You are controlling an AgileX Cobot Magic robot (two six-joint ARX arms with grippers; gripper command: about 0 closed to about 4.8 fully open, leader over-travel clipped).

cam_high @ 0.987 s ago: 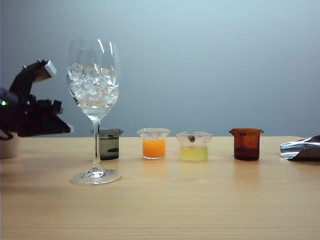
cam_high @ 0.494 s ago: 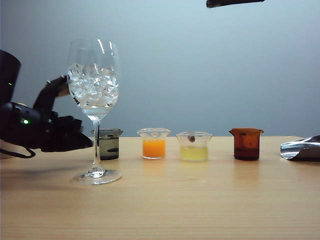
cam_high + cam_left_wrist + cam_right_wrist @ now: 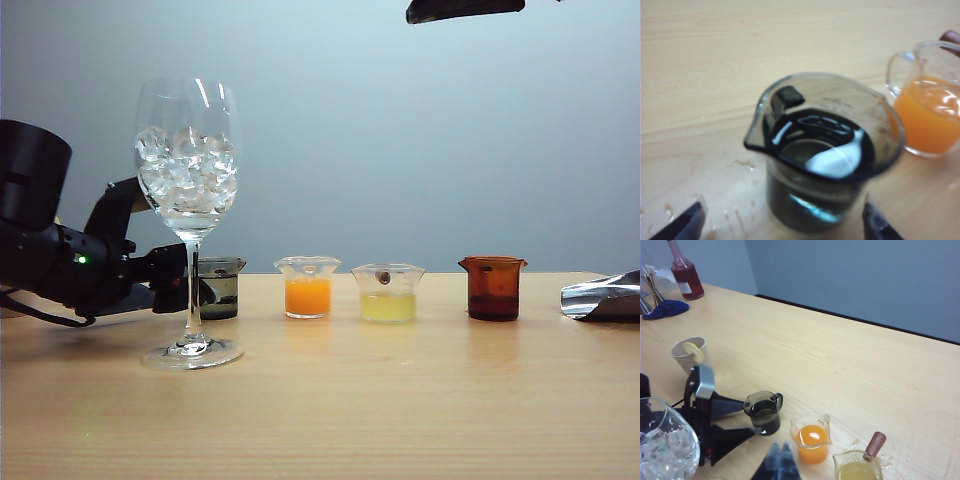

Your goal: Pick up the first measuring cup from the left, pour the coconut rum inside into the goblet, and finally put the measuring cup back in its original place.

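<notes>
Smoky grey and translucent, the measuring cup stands on the pale wood-grain table, far behind the goblet, leftmost of four cups. We see clear coconut rum inside. The left hand is spread around it. The right hand, above, looks pressed together.

Bright even light, glare on the coconut rum, left wrist view blurred.
</notes>
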